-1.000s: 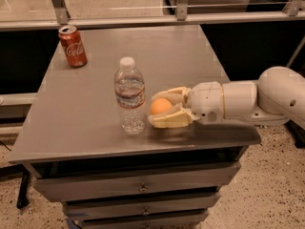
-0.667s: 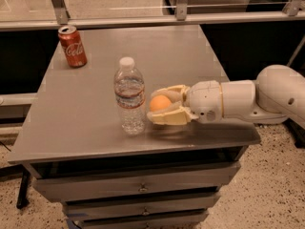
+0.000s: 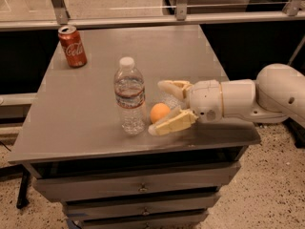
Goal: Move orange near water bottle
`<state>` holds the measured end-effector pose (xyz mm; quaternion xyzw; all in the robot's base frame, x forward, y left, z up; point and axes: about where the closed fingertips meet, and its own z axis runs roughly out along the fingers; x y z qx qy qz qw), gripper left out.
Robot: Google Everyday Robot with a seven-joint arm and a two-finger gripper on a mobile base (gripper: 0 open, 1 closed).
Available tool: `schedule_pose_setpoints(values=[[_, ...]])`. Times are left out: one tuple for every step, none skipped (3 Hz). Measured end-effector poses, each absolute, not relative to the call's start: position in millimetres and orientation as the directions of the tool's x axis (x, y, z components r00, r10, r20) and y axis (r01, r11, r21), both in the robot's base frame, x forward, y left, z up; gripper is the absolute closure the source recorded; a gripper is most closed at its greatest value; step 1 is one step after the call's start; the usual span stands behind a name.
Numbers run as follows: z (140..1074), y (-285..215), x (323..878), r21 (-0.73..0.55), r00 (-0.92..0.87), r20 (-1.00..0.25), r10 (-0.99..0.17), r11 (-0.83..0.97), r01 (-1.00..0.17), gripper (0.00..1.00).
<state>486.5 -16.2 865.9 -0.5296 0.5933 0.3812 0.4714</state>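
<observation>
Jaws wide apart in the camera view: the gripper brackets the orange without clamping it, one finger off at the fruit's 1 o'clock, the other low at its 5 o'clock, perhaps touching. The orange sits on the table just beside the water bottle, at the bottle's 4 o'clock. The risk lies in the withdrawal: a dragging lower finger could roll the fruit toward the front edge at 6 o'clock, and any drift toward 9 o'clock could tip the tall bottle, though the Coca-Cola can stands well apart
</observation>
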Motion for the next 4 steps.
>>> schedule_pose_setpoints(values=[[865.8,-16.3,486.3,-0.048,0.006,-0.963,-0.270,0.149,-0.988,0.00],[865.6,-19.3,485.9,-0.051,0.004,-0.961,-0.278,0.160,-0.986,0.00],[867.4,-49.4,490.0,-0.070,-0.004,-0.955,-0.296,0.240,-0.968,0.00],[870.9,-108.2,496.9,-0.110,-0.017,-0.942,-0.336,0.356,-0.928,0.00]])
